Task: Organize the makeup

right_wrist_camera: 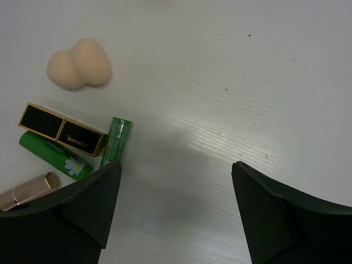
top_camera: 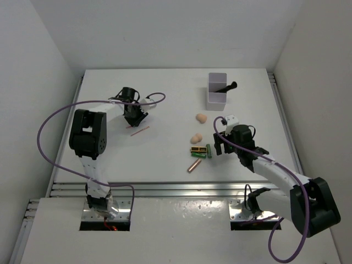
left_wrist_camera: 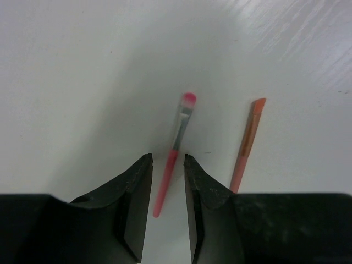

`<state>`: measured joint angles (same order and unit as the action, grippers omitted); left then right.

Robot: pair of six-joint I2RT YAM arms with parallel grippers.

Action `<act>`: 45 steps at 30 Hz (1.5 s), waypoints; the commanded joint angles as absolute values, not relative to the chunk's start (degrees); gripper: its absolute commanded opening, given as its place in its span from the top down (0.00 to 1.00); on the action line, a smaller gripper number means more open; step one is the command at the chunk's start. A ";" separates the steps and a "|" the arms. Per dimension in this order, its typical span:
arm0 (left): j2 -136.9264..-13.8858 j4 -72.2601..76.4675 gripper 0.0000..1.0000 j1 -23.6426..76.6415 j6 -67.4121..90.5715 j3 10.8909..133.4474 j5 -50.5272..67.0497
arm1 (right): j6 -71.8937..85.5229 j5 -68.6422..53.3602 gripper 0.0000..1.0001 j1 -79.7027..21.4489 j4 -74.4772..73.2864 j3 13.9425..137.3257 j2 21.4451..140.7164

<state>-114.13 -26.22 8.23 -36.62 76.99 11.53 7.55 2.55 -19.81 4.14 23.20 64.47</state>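
Observation:
My left gripper [top_camera: 133, 115] is low over the table at the back left. In the left wrist view its jaws [left_wrist_camera: 168, 160] are slightly apart on either side of a pink brush [left_wrist_camera: 175, 151] without touching it. An orange pencil [left_wrist_camera: 247, 143] lies just to its right and also shows in the top view [top_camera: 140, 130]. My right gripper [top_camera: 219, 148] is open wide and empty [right_wrist_camera: 176, 165], right of the tubes. These are a gold-black tube [right_wrist_camera: 61, 129], two green tubes [right_wrist_camera: 55, 155] [right_wrist_camera: 117, 140] and a copper tube [right_wrist_camera: 30, 190]. One peach sponge [right_wrist_camera: 80, 70] lies near them, another farther back [top_camera: 201, 117].
A white two-compartment box [top_camera: 218, 91] stands at the back right with a black brush [top_camera: 226, 87] sticking out of it. The tubes lie clustered at the table's front, a little right of the middle. Purple cables loop off both arms.

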 commanded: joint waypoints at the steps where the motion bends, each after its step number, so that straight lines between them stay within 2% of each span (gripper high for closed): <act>1: -116.28 -30.49 0.64 10.37 -38.67 77.07 12.30 | 7.30 3.25 0.18 -19.95 5.62 22.94 63.02; 4: -117.51 -31.02 0.64 10.37 -39.20 77.60 11.26 | 7.47 3.43 0.18 -19.95 5.19 22.94 62.75; 8: -118.74 -31.55 0.70 10.37 -39.73 77.61 10.63 | 7.29 4.04 0.18 -20.04 4.92 22.24 61.44; 11: -119.27 -31.55 0.84 10.37 -39.73 78.13 10.63 | 7.21 4.31 0.18 -20.04 4.31 21.89 60.74; 12: -119.79 -32.07 0.93 10.37 -39.73 78.13 10.63 | 7.47 4.48 0.18 -20.30 4.13 21.71 60.73; 14: -119.79 -32.08 1.00 10.37 -38.24 78.74 10.63 | 7.47 4.83 0.18 -20.04 4.04 21.53 60.21; 22: -119.79 -32.08 1.00 6.86 -24.28 89.28 16.25 | 8.43 5.19 0.18 -19.95 4.92 21.01 59.33; 27: -116.20 -29.36 1.00 6.24 -22.15 95.97 18.02 | 9.40 5.54 0.18 -19.60 6.76 20.65 58.71; 34: -114.35 -22.78 1.00 10.54 -17.85 107.22 21.35 | 12.12 5.54 0.17 -15.83 11.24 18.20 56.95; 39: -113.73 -3.93 1.00 18.78 -13.02 108.28 25.56 | 15.20 4.40 0.17 -9.41 11.95 15.47 55.81; 45: -121.89 19.99 1.00 26.18 -5.13 110.30 26.19 | 13.28 1.76 0.17 -3.26 4.77 16.77 53.53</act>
<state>-118.24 2.72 24.10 -11.38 107.98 23.70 13.28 3.66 -5.30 7.38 14.94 55.46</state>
